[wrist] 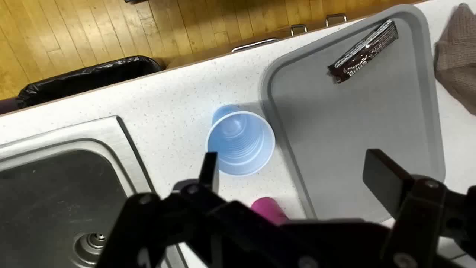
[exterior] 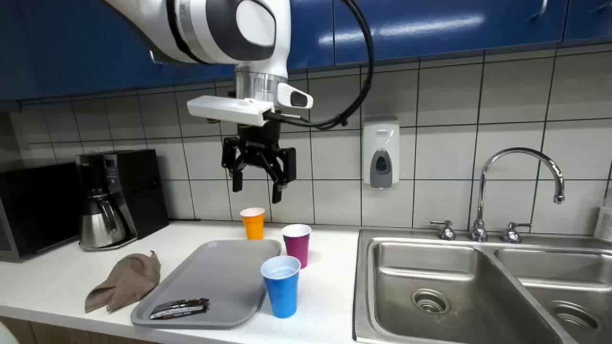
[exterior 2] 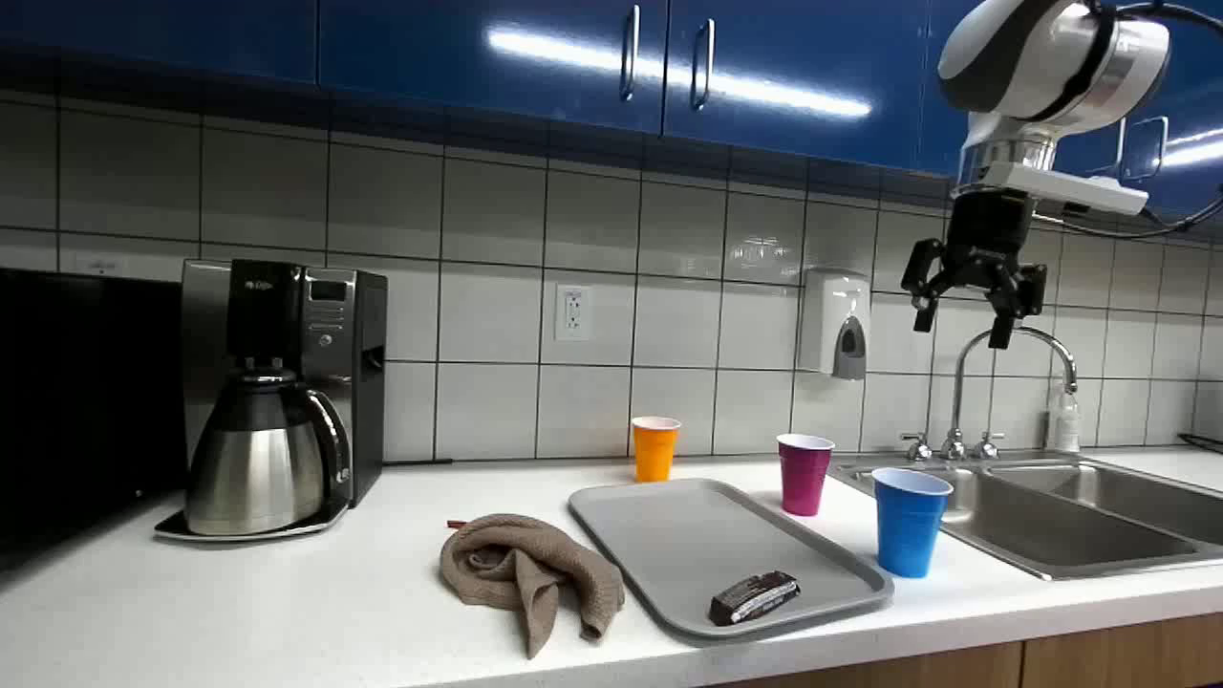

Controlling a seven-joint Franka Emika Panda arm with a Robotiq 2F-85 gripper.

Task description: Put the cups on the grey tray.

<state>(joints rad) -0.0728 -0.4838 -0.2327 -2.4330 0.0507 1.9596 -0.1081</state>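
Jaws stood wide apart, with air between the tips, as the black two-fingered gripper [exterior: 257,189] hung high over the white countertop [exterior: 330,306] in both exterior views! Down below lay the flat grey rectangular tray with rounded corners [exterior: 224,272], and what a run of colour just outside it! Nearest the front, the blue plastic cup [exterior: 282,294], pale inside, stood upright on the countertop, just beside the tray and between it and the double-basin steel sink [exterior: 364,286]. Behind it on that same side came the magenta-pink plastic cup [exterior: 297,251], upright too, with its white rim. And there at the back, just behind the tray's far end and near the glossy tiled wall [exterior: 447,153], stood the orange plastic cup [exterior: 253,227], right way up as well!

The wrist view gave a fine look down: the blue cup's round mouth gaped upward, one dark fingertip overlapping its rim from that angle, and a slip of magenta-pink showed past the gripper. On the tray, at its front end, lay a dark brown bar in a shiny wrapper [exterior 2: 755,597]. Over on the tray's opposite side sat a crumpled brown cloth [exterior 2: 549,573], and well beyond it the black-and-silver coffee maker [exterior 2: 330,373] held a rounded steel coffee pot [exterior 2: 258,478]. Over by the sink, a white-and-grey soap dispenser [exterior: 381,138] hung on the tiles.
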